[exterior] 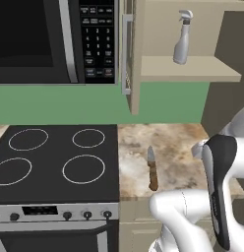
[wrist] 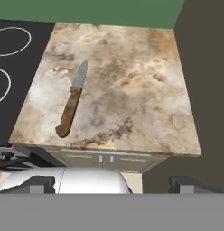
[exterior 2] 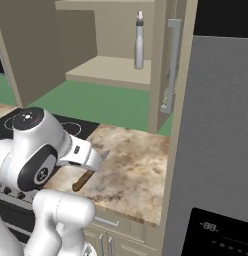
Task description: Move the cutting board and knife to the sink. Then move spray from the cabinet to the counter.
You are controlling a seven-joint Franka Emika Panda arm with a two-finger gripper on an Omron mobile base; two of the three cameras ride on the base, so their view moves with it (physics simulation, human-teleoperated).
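One knife lies flat on the counter near the stovetop, blade pointing toward the wall. My gripper hangs above it with fingers spread, grasping nothing. On the cabinet shelf, the spray stands upright.

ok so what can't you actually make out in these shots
- Knife: in the right base view the arm covers its blade; the hand view shows it whole.
- Spray: its trigger head is too small to read in the right base view.
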